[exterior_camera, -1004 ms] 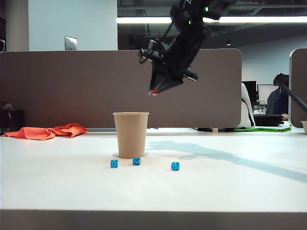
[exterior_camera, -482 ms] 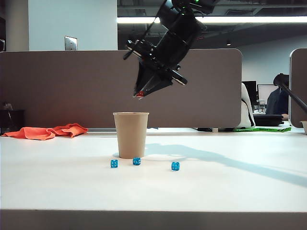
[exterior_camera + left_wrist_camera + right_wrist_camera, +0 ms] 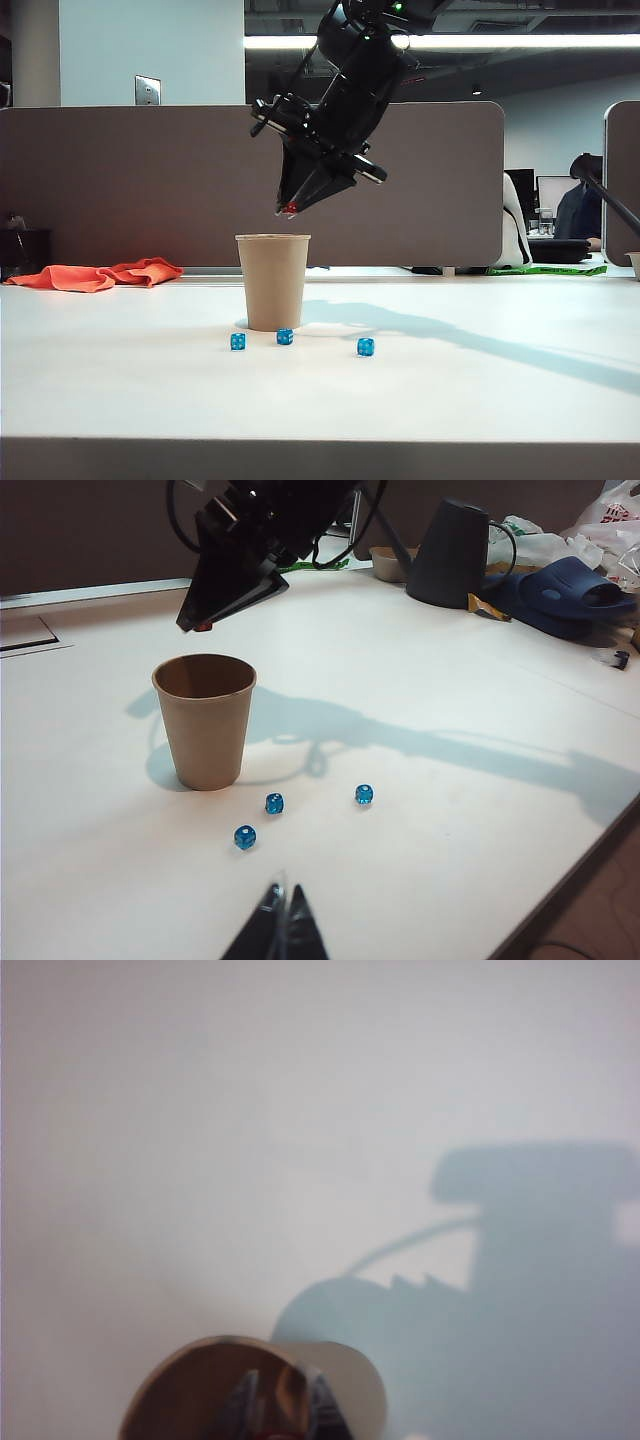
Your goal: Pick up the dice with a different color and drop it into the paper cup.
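1. The red die (image 3: 290, 209) sits pinched at the tips of the right gripper (image 3: 289, 211), centre of the exterior frame, just above the rim of the paper cup (image 3: 273, 281).
2. The cup stands upright on the white table (image 3: 480, 390), left of centre.
3. Three blue dice (image 3: 285, 337) lie just before the cup.
4. The left gripper (image 3: 281, 920) hangs at the bottom edge of its own view, its tips pressed together, holding nothing.

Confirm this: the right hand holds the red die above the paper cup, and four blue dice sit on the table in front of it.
Wrong on the count: three blue dice sit there, not four, as the exterior view shows. The rest stands: the right hand holds the red die above the paper cup.
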{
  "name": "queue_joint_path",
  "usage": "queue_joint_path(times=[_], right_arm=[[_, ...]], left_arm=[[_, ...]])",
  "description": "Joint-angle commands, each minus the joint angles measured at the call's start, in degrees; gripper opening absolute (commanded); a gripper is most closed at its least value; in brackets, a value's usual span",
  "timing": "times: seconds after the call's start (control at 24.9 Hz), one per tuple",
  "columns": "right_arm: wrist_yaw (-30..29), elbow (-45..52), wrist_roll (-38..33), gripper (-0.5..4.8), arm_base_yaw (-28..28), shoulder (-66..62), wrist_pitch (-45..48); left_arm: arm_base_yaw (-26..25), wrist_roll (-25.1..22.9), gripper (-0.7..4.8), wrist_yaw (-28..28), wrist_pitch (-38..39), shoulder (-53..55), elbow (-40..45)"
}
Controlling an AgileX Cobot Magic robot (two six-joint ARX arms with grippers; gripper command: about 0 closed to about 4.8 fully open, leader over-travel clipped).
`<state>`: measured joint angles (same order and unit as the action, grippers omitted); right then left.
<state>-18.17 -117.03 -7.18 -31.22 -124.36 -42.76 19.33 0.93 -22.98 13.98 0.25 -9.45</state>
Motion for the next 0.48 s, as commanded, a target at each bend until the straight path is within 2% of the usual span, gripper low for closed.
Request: queue_joint_path(times=[0.04, 0.2, 0.28, 0.48], right_arm=[[1.6, -0.3, -0.1, 0.54, -0.1, 0.3, 0.5], [1.7, -0.3, -0.1, 0.61, -0.1, 0.3, 0.6], [1.7, -0.3, -0.1, 1.13, -0.1, 0.3, 0.6], [1.7, -0.3, -0.1, 1.18, -0.1, 0.3, 1.1]], left_arm=[[0.0, -0.2, -0.06, -0.3, -0.9, 0.0, -0.1], [0.0, -0.2, -0.06, -0.3, -0.9, 0.0, -0.1], [0.0, -0.2, -0.06, -0.3, -0.9, 0.0, -0.1], [0.0, -0.2, -0.06, -0.3, -0.9, 0.0, -0.1]])
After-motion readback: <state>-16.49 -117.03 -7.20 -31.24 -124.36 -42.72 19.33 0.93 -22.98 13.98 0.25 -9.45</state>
